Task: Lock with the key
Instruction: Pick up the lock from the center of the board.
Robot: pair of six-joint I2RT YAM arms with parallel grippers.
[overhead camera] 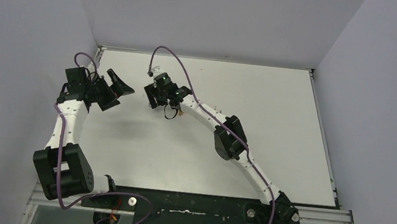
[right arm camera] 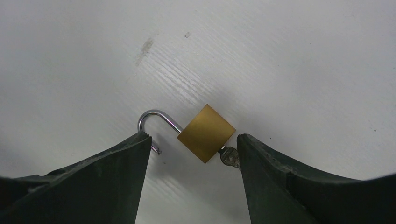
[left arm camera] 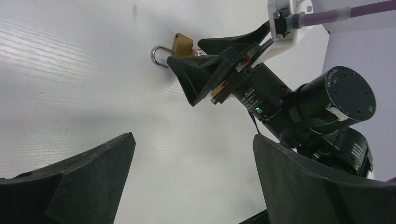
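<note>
The brass padlock (right arm camera: 206, 133) lies flat on the white bench (right arm camera: 289, 56), left of centre and toward the far side. Its steel shackle (right arm camera: 156, 117) is swung open and the key (right arm camera: 229, 157) sits in its base. The right tool (right arm camera: 192, 140) hangs over it with fingers apart, one on each side of the lock, the right one just beside the key; contact cannot be told. The left tool (left arm camera: 192, 140) hovers near, to the left, fingers spread wide, gripping nothing.

Padlock (right arm camera: 206, 133): flat on surface (overhead camera: 275, 98), left of centre, toward far edge. Key (right arm camera: 229, 156) in its base. Right gripper (right arm camera: 194, 140) straddles it; left gripper (overhead camera: 119, 95) alongside, nearer left edge.
</note>
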